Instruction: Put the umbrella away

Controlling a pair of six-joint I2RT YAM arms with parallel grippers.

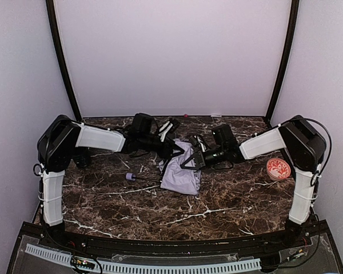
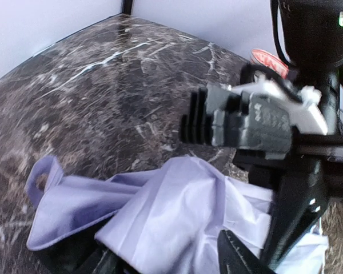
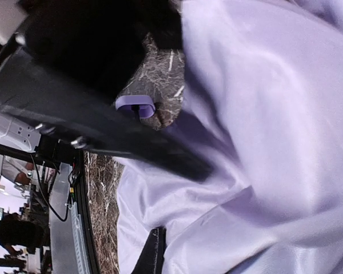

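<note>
Fingers: your left gripper [image 1: 172, 149] has its fingers [image 2: 235, 256] standing apart at the bottom of the left wrist view, with lavender fabric lying between them. No pinch is evident there. Your right gripper [image 1: 190, 161] has its fingers pressed together. One dark fingertip [image 3: 155, 254] shows against the cloth in the right wrist view. Whether a fold is caught between the fingers cannot be told, because fabric fills that frame.

Task item: the umbrella [image 1: 182, 174] lies collapsed but not rolled at the centre of the marble table [image 1: 223, 208]. Its canopy is a loose, crumpled heap of pale lavender-white fabric, with dark lining showing under the lifted edge in the left wrist view. A strap loop [image 2: 43, 178] stands up at the 9 o'clock end of the heap in that view. The thin black shaft [image 1: 147, 179] runs out of the heap toward 9 o'clock in the top view and ends in the small lavender handle [image 1: 130, 177], which rests on the tabletop.

Placement: the left gripper meets the heap at its 11 o'clock corner. The right gripper meets it at 2 o'clock.

Surroundings: a red-and-white patterned disc [image 1: 278, 168] lies well apart from the heap, at 3 o'clock, beside the right arm's elbow.
</note>
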